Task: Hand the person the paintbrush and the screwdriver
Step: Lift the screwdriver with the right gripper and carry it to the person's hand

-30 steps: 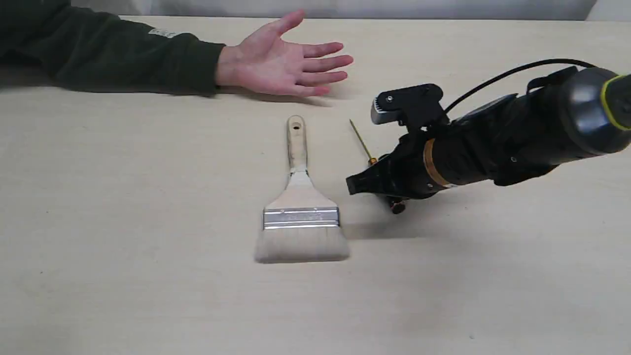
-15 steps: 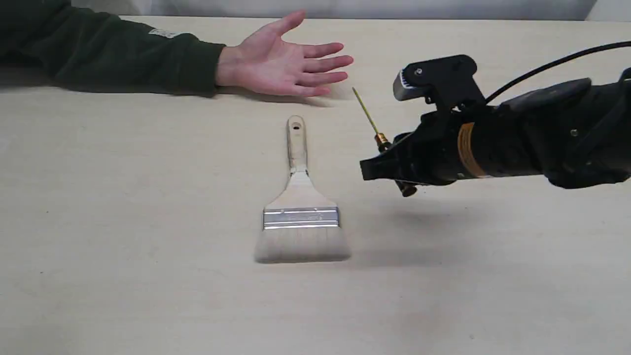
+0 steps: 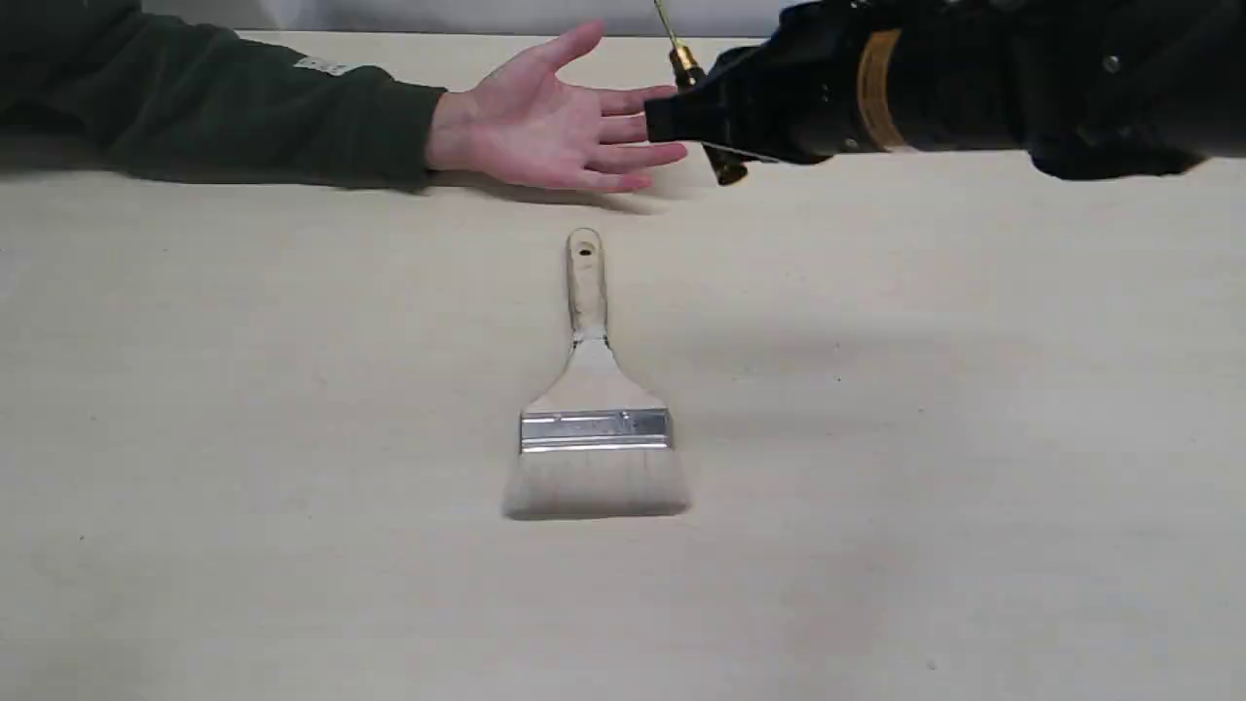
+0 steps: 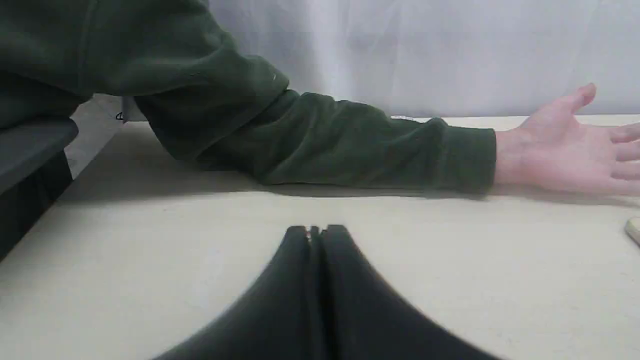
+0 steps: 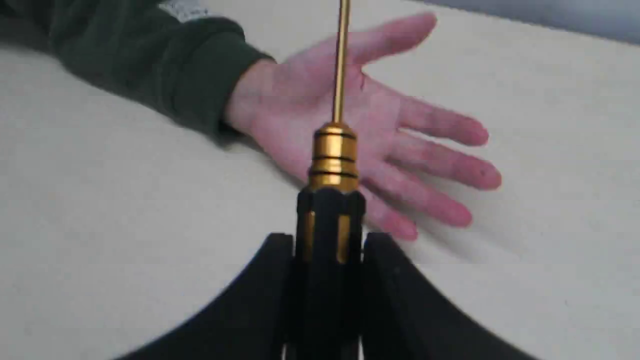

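The paintbrush (image 3: 593, 389) lies flat mid-table, handle pointing toward the person's open hand (image 3: 555, 122), which rests palm up at the far edge. My right gripper (image 3: 703, 115) hovers beside the person's fingertips, shut on the screwdriver (image 3: 686, 68), whose black handle sits between the jaws and whose thin shaft points up and away. In the right wrist view the screwdriver (image 5: 332, 165) stands out from the right gripper (image 5: 327, 245) over the person's hand (image 5: 370, 130). The left gripper (image 4: 315, 232) hovers high over the table, shut and empty, near the green sleeve (image 4: 310, 135).
The pale table (image 3: 292, 535) runs wide around the brush. A light wall (image 4: 425, 50) stands behind the far edge. The person's forearm in the green sleeve (image 3: 214, 107) lies along the far left.
The right gripper lifted the screwdriver off the table beside the brush and carried it up and toward the far edge, to the person's fingertips. The brush and hand stayed put.
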